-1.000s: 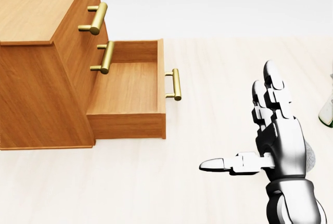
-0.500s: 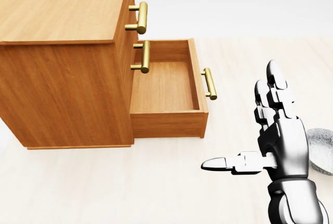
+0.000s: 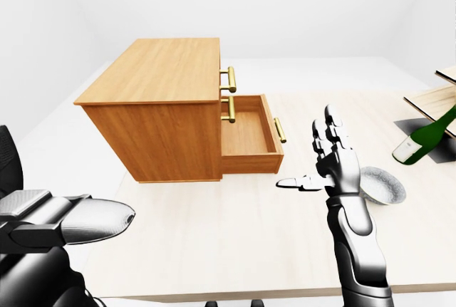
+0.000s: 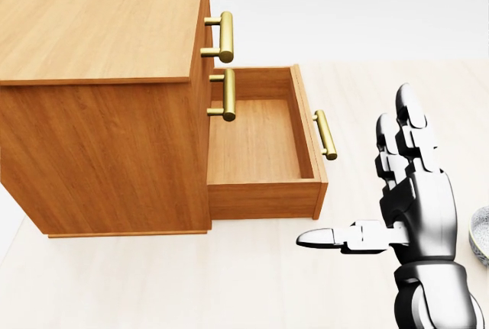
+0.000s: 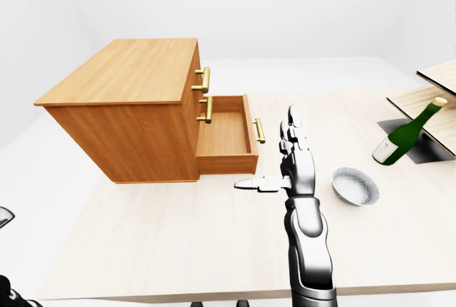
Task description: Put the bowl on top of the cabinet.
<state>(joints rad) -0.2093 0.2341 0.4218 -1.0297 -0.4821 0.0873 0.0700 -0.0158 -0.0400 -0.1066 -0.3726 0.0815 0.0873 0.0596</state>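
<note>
**Right of your right hand (image 5: 298,168), the bowl (image 5: 355,185) awaits a grasp**

You're at the reach: the bowl lies untouched on the table (image 5: 178,236), apart from the cabinet (image 5: 121,72). Your hand stands upright, fingers straight, thumb pointing left, holding nothing. Next, swing it right and down onto the rim.

No text, label, brand or number can be read anywhere.
</note>
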